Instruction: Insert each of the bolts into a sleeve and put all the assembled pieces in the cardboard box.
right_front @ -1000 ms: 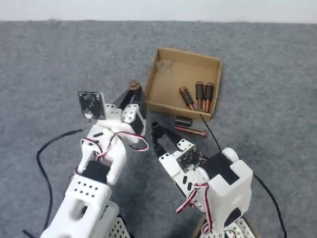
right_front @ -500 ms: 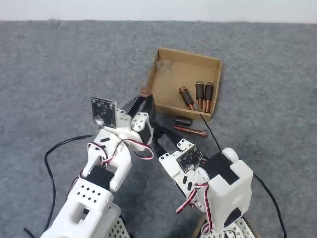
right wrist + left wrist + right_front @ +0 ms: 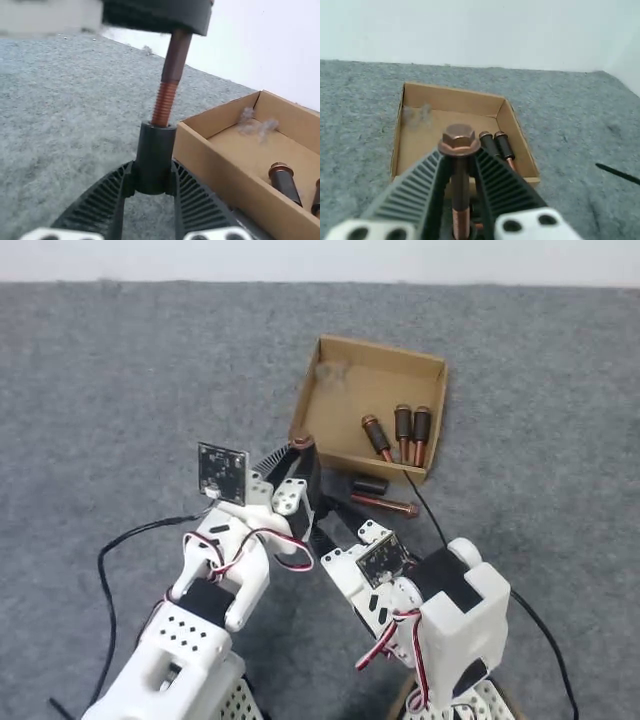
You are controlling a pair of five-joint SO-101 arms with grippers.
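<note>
Meeting sleeve [image 3: 150, 160] mouth, bolt [image 3: 169, 75] tip

Over the last second the left arm has swung across toward the right arm, carrying the bolt [image 3: 458, 145] clamped in the left gripper [image 3: 457, 162]. The bolt has come to stand over the sleeve [image 3: 152, 157], and its threaded tip now meets the sleeve's mouth.
</note>
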